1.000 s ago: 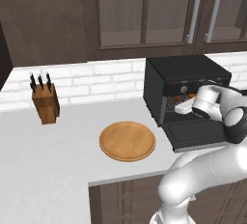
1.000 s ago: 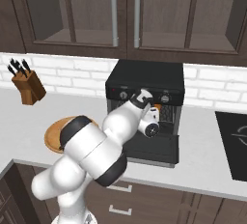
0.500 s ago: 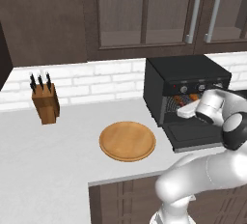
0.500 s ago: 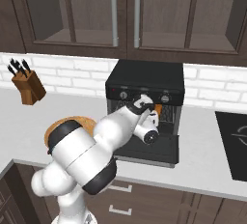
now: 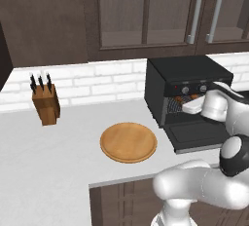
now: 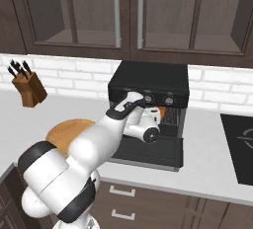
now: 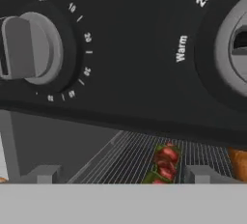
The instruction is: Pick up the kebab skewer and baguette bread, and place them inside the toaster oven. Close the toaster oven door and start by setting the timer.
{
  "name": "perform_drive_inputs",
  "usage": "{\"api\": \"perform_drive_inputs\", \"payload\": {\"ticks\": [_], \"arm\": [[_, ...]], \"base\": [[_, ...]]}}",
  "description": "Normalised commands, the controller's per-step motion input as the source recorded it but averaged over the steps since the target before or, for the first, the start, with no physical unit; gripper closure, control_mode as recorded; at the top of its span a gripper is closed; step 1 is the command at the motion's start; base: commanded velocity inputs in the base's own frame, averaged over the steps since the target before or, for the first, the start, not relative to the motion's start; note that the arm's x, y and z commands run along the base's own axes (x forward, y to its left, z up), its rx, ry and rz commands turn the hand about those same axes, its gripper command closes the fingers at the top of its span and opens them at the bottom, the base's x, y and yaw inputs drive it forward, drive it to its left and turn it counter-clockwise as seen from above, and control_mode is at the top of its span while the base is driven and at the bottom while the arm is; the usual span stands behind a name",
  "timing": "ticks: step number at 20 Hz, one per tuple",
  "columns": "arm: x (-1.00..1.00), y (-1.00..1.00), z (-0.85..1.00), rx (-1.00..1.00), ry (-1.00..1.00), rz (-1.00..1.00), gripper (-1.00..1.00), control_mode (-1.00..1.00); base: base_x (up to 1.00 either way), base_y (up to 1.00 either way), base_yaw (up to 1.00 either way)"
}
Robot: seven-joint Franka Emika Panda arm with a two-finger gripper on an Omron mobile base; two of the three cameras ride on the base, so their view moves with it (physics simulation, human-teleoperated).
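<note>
Two dark fingertips of the tool [image 7: 123, 175] stand wide apart with nothing between them, just in front of the oven [image 5: 187, 76] and level with the mouth of its cavity. Through the gap, in the hand view, the skewer [image 7: 162, 164] lies on the wire rack [image 7: 120, 158], its long axis running front to back, and the baguette [image 7: 239, 162] shows as a golden end just beside it at the frame's right edge. Both foods look to be inside already, so the loading part of the task appears done.

Below the tool the oven door [image 6: 153, 149] hangs down flat and open, its free edge toward the robot. The coming move likely turns on this: the door lies under and nearer than the tool, its long axis running across the oven's front, so the tool would have to draw back out of the mouth, get beneath that edge and swing it up. Above the tool in the hand view sits the timer knob [image 7: 29, 48], its scale beginning at OFF, with a second knob [image 7: 234, 49] beside it.

Left of the oven on the table [image 5: 53, 152] rests a round wooden plate [image 5: 128, 142], bare, and well beyond it a knife block [image 5: 44, 102] against the brick wall. Neither is in the way.
</note>
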Motion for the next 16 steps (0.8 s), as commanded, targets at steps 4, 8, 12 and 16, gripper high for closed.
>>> {"api": "perform_drive_inputs", "payload": {"ticks": [4,8,12,16], "arm": [[-0.41,-0.06,0.05,0.0,0.04,0.0,-1.0,-1.0],[-0.56,-0.17,0.15,0.0,0.0,-0.01,-1.0,-1.0],[-0.75,-0.34,0.43,0.01,0.0,-0.05,-1.0,-1.0],[-0.93,-0.34,0.25,0.01,0.0,-0.06,-1.0,-1.0]], "base": [[0.0,0.0,0.0],[0.0,0.0,0.0],[0.0,0.0,0.0],[0.0,0.0,0.0]]}}
